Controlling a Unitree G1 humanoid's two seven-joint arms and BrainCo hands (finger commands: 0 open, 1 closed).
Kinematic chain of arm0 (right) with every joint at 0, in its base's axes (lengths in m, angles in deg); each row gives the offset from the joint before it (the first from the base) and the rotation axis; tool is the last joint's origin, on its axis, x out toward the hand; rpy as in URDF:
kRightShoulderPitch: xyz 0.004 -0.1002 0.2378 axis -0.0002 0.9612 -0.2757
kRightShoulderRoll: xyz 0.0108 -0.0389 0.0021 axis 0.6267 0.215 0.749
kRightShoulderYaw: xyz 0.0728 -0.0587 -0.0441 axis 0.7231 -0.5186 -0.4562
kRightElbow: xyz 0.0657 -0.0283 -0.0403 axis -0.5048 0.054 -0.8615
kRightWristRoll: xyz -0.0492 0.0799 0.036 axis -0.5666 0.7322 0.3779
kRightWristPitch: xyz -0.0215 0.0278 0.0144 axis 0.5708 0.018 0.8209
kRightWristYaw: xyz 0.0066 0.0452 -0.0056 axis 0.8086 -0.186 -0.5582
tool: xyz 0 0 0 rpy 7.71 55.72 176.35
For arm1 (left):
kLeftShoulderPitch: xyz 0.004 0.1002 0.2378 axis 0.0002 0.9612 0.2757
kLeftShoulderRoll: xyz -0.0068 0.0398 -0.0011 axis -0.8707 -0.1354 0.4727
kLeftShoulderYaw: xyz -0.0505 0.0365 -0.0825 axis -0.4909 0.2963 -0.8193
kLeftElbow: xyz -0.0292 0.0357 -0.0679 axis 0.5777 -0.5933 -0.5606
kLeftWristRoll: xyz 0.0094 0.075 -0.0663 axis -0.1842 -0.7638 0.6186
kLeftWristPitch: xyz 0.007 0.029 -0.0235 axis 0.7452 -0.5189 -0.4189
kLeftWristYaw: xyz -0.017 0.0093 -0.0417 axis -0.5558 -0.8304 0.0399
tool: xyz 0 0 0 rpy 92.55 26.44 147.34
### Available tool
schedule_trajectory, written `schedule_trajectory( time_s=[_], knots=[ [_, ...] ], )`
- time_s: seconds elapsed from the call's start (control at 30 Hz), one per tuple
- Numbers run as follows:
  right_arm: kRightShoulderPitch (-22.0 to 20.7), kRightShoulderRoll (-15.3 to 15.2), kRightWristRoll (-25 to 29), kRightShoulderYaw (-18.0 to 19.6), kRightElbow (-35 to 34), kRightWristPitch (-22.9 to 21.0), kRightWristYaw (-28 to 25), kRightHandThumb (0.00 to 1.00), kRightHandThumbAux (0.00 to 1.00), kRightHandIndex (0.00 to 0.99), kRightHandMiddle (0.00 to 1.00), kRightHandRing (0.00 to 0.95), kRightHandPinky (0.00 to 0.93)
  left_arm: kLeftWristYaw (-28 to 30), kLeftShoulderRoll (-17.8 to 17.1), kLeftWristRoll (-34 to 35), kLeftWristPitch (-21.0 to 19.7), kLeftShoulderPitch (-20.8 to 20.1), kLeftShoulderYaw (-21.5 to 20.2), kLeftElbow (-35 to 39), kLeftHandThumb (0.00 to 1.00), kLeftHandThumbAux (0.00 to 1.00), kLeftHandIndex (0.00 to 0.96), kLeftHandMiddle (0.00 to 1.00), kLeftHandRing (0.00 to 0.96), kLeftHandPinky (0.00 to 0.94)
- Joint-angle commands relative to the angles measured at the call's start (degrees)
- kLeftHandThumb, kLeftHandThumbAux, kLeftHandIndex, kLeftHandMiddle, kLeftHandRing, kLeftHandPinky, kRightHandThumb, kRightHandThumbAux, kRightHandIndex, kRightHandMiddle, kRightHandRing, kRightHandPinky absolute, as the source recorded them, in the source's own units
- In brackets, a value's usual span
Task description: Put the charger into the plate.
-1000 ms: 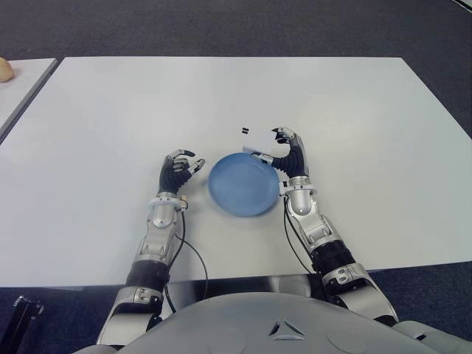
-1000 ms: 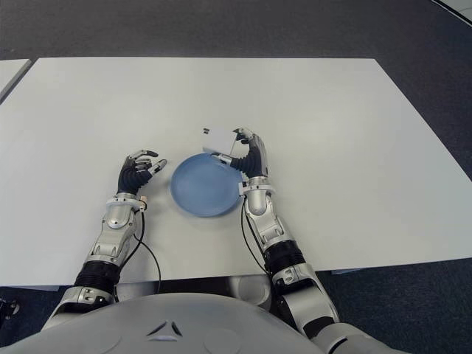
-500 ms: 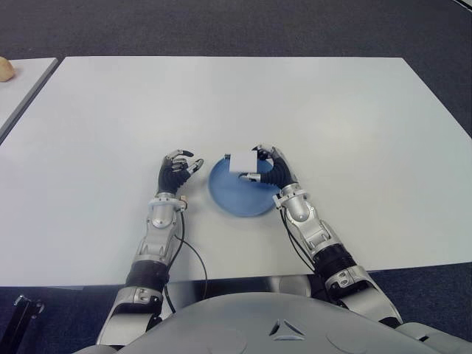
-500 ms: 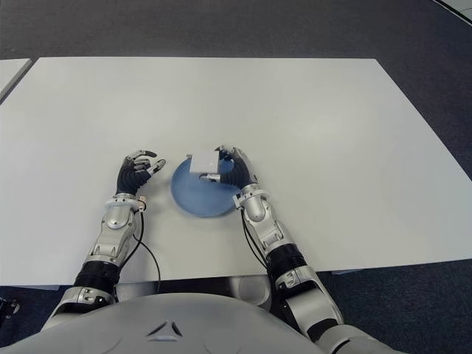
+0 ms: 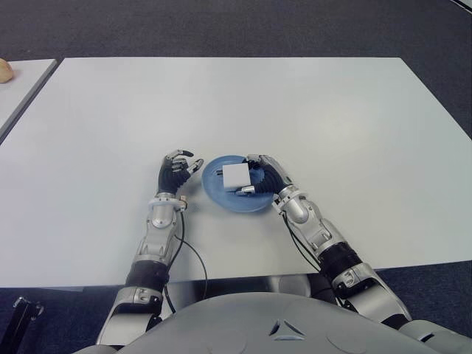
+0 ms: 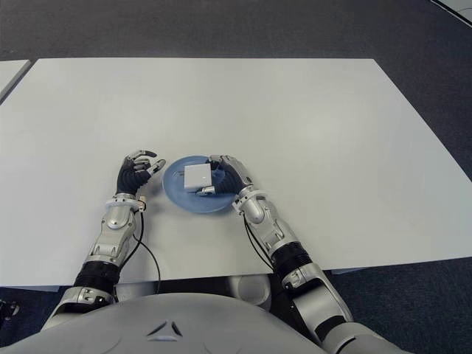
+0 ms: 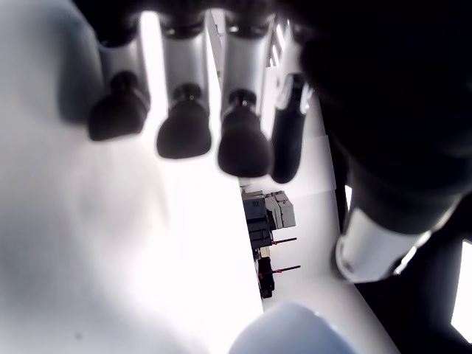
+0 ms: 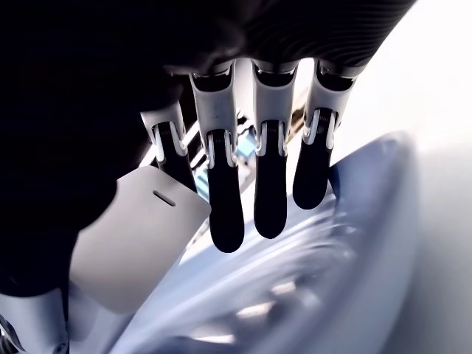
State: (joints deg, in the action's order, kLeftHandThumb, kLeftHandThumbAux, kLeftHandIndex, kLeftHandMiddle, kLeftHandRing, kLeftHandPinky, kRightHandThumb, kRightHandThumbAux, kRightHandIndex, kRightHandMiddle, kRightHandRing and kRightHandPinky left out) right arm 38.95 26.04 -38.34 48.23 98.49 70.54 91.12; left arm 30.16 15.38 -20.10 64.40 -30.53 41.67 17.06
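Note:
The white square charger point(image 5: 234, 175) hangs low over the blue plate point(image 5: 221, 198) in the middle of the white table point(image 5: 332, 110). My right hand point(image 5: 248, 175) reaches in from the plate's right side and is shut on the charger, thumb on its near edge and fingers on its far edge. In the right wrist view the charger point(image 8: 140, 236) sits between the thumb and the index finger, with the plate's rim point(image 8: 361, 214) beyond. My left hand point(image 5: 177, 168) shows just left of the plate, fingers loosely curled, holding nothing.
A second table point(image 5: 18, 88) adjoins at the far left, with a tan object point(image 5: 6, 70) at its edge. A black cable point(image 5: 193, 254) loops from my left forearm toward the near table edge. Dark carpet surrounds the table.
My right hand carried the charger from behind the plate's far rim toward me and down over the plate's middle. The left hand has not moved.

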Motion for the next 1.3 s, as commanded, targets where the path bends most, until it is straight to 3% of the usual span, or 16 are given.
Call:
schedule_trajectory(
  time_s=[0.03,0.27,0.4,0.87,1.13,1.23,1.3],
  knots=[
    [0.44,-2.13,-3.11,-2.01,-1.09,-2.98,-3.18,0.700,0.728,0.438,0.860,0.850,0.847,-0.56,-0.23,-0.50,-0.36,0.35,-0.20,-0.45,0.704,0.721,0.436,0.806,0.809,0.802],
    [0.81,-3.63,-5.81,-3.14,-3.56,-4.48,-3.77,0.696,0.729,0.435,0.833,0.831,0.824,-0.45,-0.21,-0.25,-0.13,0.24,-0.33,-0.72,0.704,0.721,0.436,0.801,0.803,0.790],
    [1.39,-4.41,-6.99,-3.48,-5.74,-5.36,-3.94,0.693,0.729,0.431,0.787,0.790,0.765,-0.40,-0.20,-0.12,0.08,0.25,-0.38,-0.77,0.704,0.721,0.436,0.800,0.802,0.795],
    [3.31,-5.61,-7.98,-3.23,-12.78,-8.70,-7.21,0.688,0.730,0.415,0.426,0.454,0.455,-0.35,-0.14,-0.01,-0.28,0.29,-0.45,-0.55,0.704,0.721,0.436,0.806,0.807,0.799],
    [4.04,-5.95,-7.43,-2.71,-14.69,-8.14,-7.89,0.676,0.735,0.402,0.326,0.352,0.360,-0.34,-0.27,-0.13,0.22,0.30,-0.40,-0.68,0.704,0.720,0.437,0.808,0.809,0.808],
    [4.21,-6.26,-7.77,-2.73,-15.01,-7.62,-7.56,0.417,0.738,0.192,0.222,0.245,0.262,-0.39,-0.33,-0.29,-0.13,0.33,-0.35,-0.52,0.705,0.720,0.437,0.809,0.813,0.816],
    [4.27,-6.44,-7.99,-2.77,-15.11,-7.26,-7.19,0.349,0.728,0.122,0.169,0.199,0.230,-0.44,-0.33,-0.37,-0.43,0.35,-0.32,-0.38,0.705,0.720,0.437,0.811,0.817,0.822]
  ],
)
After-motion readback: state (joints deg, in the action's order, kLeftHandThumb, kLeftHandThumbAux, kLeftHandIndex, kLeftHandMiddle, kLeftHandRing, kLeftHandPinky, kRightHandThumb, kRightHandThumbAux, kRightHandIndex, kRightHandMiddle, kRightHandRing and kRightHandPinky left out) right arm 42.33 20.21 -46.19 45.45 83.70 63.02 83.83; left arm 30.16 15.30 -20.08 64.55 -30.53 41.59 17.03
